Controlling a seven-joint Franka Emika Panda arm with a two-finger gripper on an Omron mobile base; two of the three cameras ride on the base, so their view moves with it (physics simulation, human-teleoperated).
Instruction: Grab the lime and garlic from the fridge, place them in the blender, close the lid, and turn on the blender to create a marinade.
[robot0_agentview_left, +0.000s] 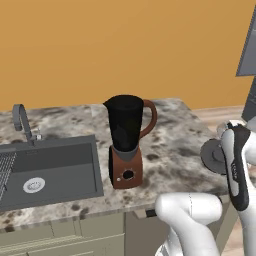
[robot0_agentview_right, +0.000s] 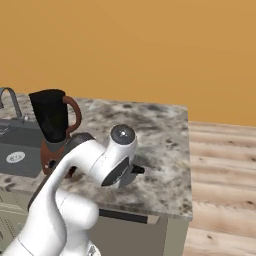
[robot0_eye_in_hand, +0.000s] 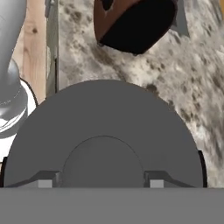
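**Hand view: lid in the grip, jar open nearby**

Hand view has the lid (robot0_eye_in_hand: 103, 131) spread across the lower middle, its raised knob sitting between the two fingertips (robot0_eye_in_hand: 46, 180) — the gripper (robot0_eye_in_hand: 101, 181) looks clamped on that knob, which suits a flat disc with no other hold. The blender (robot0_eye_in_hand: 133, 22) shows at the top edge, tilted by the hand's own roll.

In the left base view the blender (robot0_agentview_left: 126, 145) stands mid-frame on the counter (robot0_agentview_left: 175, 145), just right of the sink (robot0_agentview_left: 47, 172), jar mouth uncovered. The lid (robot0_agentview_left: 212, 156) sits at the right, near the counter's front edge and partly behind the arm. Bare stone lies between lid and jar, so a sideways carry looks unobstructed; the jar's handle points right, toward the lid's path, and may need clearing. Whether lime or garlic is inside the dark jar cannot be told.
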